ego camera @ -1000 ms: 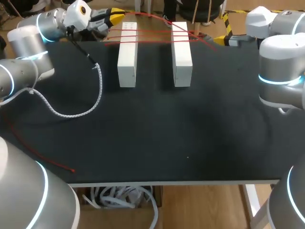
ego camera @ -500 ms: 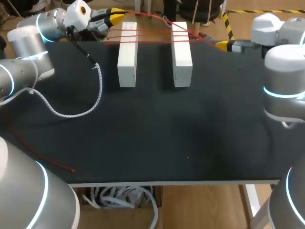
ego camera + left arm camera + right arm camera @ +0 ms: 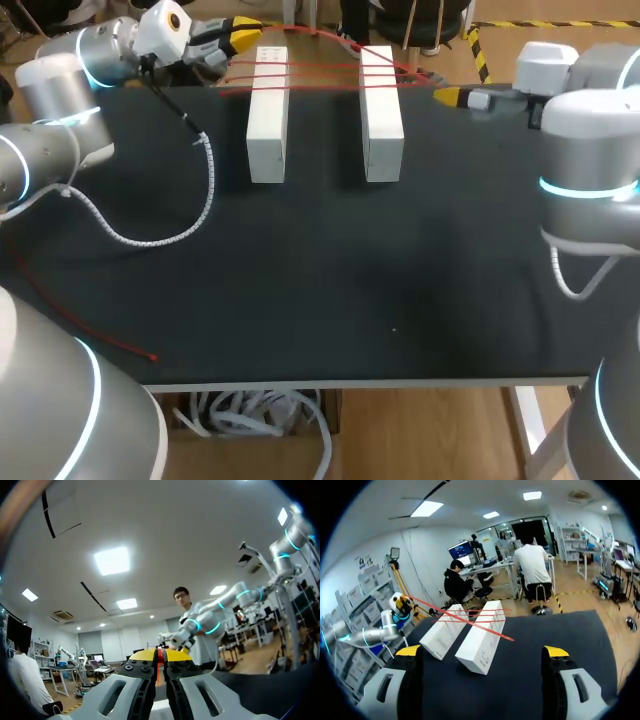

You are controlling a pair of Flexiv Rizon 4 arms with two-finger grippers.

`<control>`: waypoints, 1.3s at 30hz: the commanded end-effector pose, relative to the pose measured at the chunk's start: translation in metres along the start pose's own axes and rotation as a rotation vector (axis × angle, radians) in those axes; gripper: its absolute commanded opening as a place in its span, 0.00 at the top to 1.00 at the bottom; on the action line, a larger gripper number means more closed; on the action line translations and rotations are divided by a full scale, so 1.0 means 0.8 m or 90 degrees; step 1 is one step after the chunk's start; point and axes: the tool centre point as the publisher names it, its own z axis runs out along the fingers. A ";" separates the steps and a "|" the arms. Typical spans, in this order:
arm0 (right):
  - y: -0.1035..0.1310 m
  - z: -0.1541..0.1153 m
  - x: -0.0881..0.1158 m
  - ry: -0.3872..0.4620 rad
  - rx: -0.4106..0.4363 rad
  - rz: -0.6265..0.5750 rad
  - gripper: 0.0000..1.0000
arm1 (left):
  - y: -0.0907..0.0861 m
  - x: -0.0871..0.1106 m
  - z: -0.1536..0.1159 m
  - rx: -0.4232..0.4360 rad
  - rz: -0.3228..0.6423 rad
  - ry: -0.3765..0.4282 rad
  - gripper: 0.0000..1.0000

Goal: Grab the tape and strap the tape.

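The red tape [image 3: 470, 622] already runs several times across the 2 white blocks [image 3: 268, 120] at the table's [image 3: 350, 280] far edge — strapping looks partly done. Left jaws are closed on the tape; right jaws stand wide open (empty), the tape's loose end just ahead, apparently ungrabbed.

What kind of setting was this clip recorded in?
Most likely a robotics lab test bench: a black table carries two white blocks side by side, with red tape strung across their tops. The left gripper is shut on the tape, and the right gripper is open nearby.
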 end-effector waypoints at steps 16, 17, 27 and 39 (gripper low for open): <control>-0.019 -0.012 0.004 0.040 0.170 0.160 0.00 | -0.002 0.003 0.003 -0.004 0.001 -0.005 1.00; -0.021 -0.011 0.004 0.041 0.179 0.177 0.00 | -0.002 0.003 0.003 -0.004 0.001 -0.005 1.00; -0.034 -0.009 0.004 0.075 0.216 0.317 0.00 | -0.002 0.003 0.003 -0.004 0.001 -0.005 1.00; -0.016 -0.022 0.011 0.078 0.050 0.172 0.00 | -0.002 0.003 0.003 -0.004 0.001 -0.005 1.00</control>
